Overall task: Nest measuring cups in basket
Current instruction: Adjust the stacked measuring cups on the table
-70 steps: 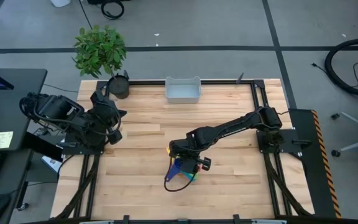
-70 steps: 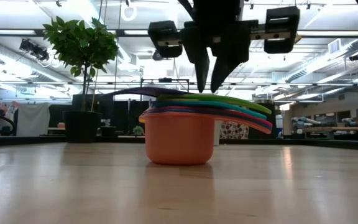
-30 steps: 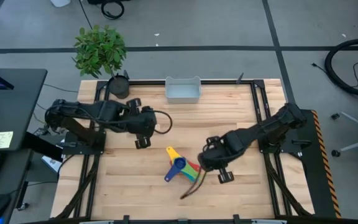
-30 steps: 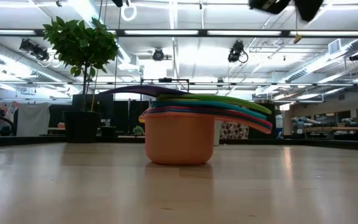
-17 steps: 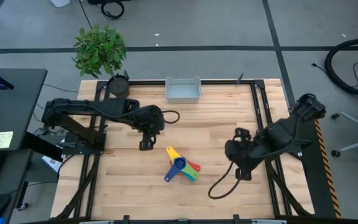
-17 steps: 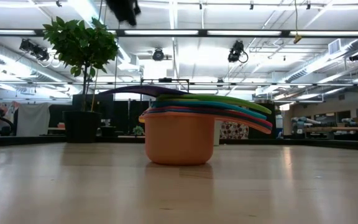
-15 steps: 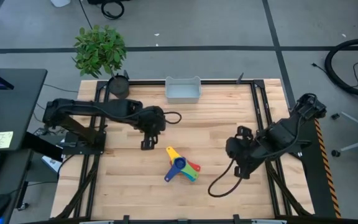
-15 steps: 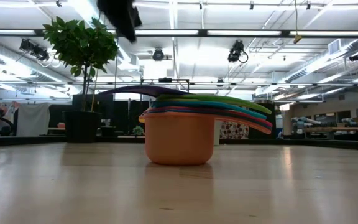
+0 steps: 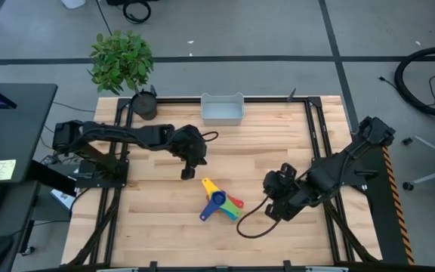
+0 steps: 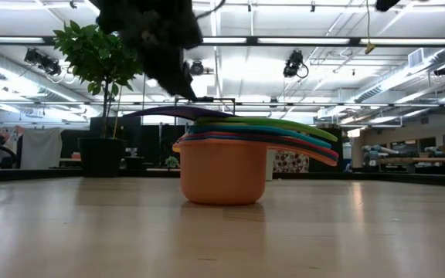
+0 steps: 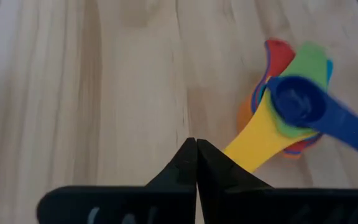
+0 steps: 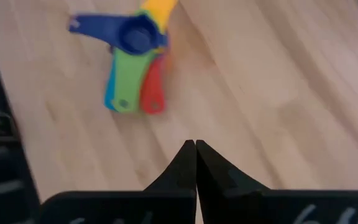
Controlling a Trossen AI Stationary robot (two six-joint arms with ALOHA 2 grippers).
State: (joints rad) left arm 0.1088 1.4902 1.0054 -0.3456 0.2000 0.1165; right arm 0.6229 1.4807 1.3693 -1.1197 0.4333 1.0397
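Observation:
The measuring cups (image 9: pixel 219 202) stand nested in one stack on the bare table, the orange one (image 10: pixel 222 174) at the bottom and the small blue one (image 11: pixel 297 102) on top, with their handles fanned out. The basket (image 9: pixel 222 110) stands at the far edge. My left gripper (image 9: pixel 186 173) hovers shut, just to the far left of the stack and above it (image 11: pixel 196 142). My right gripper (image 9: pixel 273 211) hangs shut to the right of the stack (image 12: pixel 195 144). The stack also shows in the right wrist view (image 12: pixel 132 62).
A dark plant pot (image 9: pixel 145 104) with a leafy plant stands at the far left corner. A cable loop (image 9: pixel 249 227) from my right arm hangs above the table near the stack. Bare wood lies between the stack and the basket.
My left gripper has come down and gone toward the table's right, closing on the stack; it now shows in the low view. My right gripper swung out toward the right edge, rolled, then came part of the way back. The cups have stayed put.

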